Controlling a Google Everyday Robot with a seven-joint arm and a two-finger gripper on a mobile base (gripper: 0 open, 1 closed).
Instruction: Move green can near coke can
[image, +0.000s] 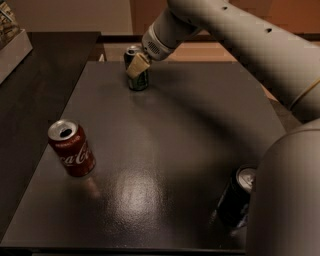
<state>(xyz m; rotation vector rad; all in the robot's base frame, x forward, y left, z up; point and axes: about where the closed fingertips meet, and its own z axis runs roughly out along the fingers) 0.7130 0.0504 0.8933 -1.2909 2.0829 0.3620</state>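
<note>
Three drink cans, one arm, one dark table (170, 130). The only legible branding is white "Coca-Cola" script running up the side of the coke can (71, 148). A thin band of small print sits above the script, too small to read.

Count: 1 green can (139, 81), 1 red coke can, 1 dark blue-black can (233, 199). All three stand upright w/ silver tops. The coke can's mouth is open.

The green can stands at the table's far edge, left of centre. Its label is too dim to read, and no wording can be made out on the dark can either. The coke can stands near the table's left edge, approx. mid-depth, well apart from the green can. The dark can is at the near right, partly hidden behind the robot's grey body (285, 200).

The pale arm (235, 35) comes in from the right foreground, rises along the frame's right side, then slopes down and leftward to the wrist. The gripper (136, 67) is at the green can's upper half, touching it from the front-right. Whether it clamps the can or merely rests against it: cannot tell.

A darker counter (35, 85) runs beside the table at left, w/ a light box (11, 47) in the top-left corner.
</note>
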